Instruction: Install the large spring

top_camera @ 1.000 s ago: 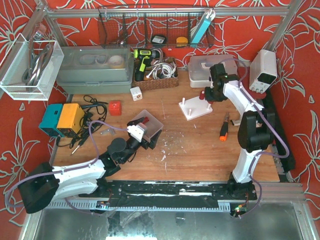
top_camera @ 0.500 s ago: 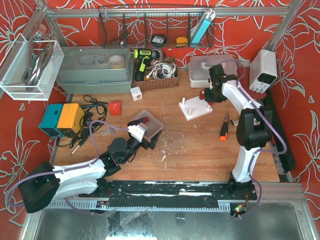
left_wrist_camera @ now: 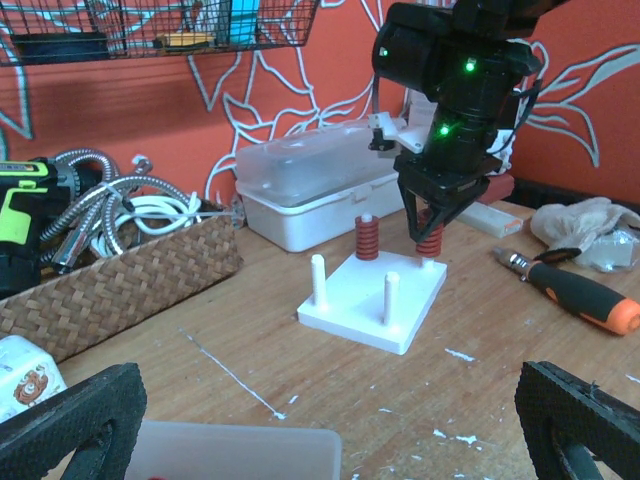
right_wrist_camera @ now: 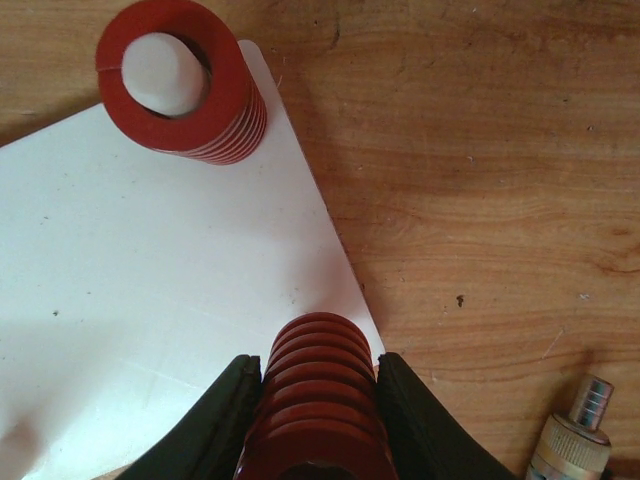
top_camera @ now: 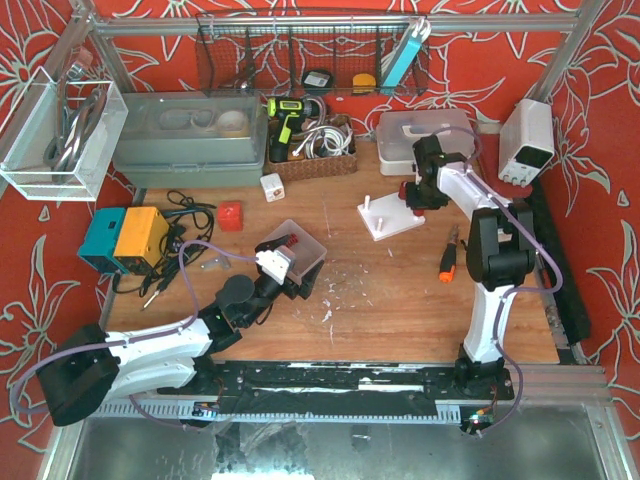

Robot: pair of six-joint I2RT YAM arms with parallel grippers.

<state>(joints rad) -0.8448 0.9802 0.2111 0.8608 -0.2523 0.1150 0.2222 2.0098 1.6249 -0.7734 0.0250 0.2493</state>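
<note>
Workshop: cordless drill [top_camera: 287, 122], screwdriver [top_camera: 447, 266]

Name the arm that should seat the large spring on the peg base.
Right. The right gripper clamps the red spring at the white peg base; the left gripper is open, far away by the clear box.

Overhead, wrist views; shared pegboard [left_wrist_camera: 355, 300]

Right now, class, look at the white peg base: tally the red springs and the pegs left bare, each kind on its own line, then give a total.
Red springs: 2, one held in the right gripper
Bare white pegs: 2
Total: 4
</note>
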